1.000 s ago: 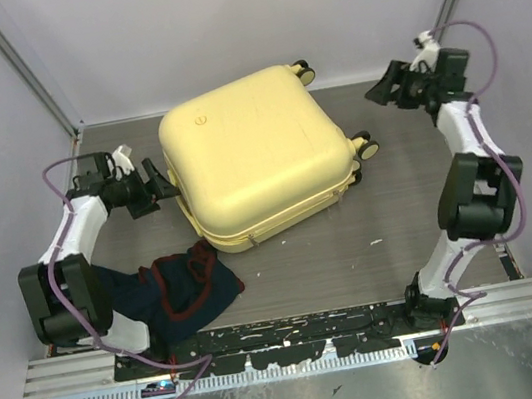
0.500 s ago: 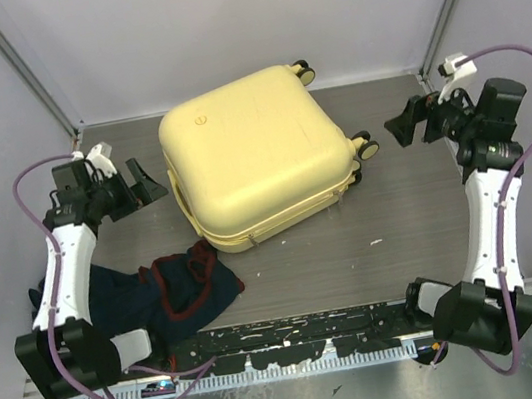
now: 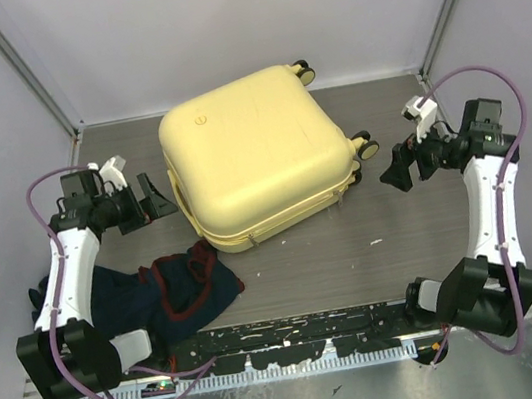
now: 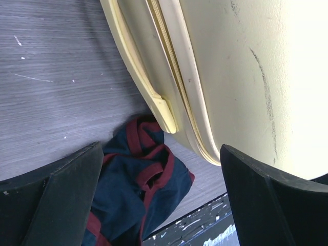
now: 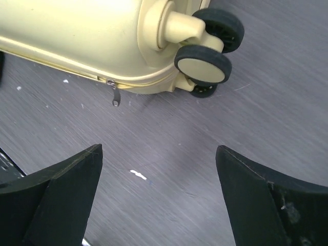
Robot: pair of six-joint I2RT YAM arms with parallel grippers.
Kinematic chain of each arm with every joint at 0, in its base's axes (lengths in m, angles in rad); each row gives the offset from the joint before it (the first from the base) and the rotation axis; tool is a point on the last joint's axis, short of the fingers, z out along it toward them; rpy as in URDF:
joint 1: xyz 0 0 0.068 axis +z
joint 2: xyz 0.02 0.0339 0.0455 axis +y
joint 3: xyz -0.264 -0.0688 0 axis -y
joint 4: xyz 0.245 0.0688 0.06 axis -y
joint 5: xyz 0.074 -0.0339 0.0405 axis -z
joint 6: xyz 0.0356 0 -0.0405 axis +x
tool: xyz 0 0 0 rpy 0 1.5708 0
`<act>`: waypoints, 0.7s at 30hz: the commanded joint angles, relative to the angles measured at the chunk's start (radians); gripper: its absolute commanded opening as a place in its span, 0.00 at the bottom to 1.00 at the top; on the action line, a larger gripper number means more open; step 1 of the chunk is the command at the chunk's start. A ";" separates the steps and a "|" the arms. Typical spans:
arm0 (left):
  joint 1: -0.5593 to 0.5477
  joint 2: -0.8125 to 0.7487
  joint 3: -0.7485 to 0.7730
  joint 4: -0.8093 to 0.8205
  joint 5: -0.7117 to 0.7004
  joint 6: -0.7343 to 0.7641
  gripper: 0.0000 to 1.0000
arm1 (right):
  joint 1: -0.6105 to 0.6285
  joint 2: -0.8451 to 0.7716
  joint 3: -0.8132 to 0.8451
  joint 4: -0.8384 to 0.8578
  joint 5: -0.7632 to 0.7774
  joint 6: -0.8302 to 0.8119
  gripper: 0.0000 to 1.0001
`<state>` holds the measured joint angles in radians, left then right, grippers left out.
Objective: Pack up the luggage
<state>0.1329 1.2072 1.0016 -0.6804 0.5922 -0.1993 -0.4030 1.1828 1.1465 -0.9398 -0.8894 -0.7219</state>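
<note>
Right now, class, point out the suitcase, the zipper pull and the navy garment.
suitcase [image 3: 253, 151], top external view, middle of the closed yellow shell.
zipper pull [image 5: 115, 95], right wrist view, the dangling metal tab.
navy garment [image 4: 134, 192], left wrist view, a red-trimmed fold.

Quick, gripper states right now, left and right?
Left gripper: open, holding nothing, beside the luggage.
Right gripper: open, holding nothing.
</note>
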 commanded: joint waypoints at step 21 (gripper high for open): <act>0.005 -0.174 -0.024 0.002 0.263 -0.072 0.98 | 0.190 0.191 0.384 -0.364 0.196 -0.887 0.96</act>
<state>0.1329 1.1007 0.9730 -0.7078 0.8135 -0.2546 -0.2153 1.3163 1.4979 -1.3037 -0.7147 -1.4551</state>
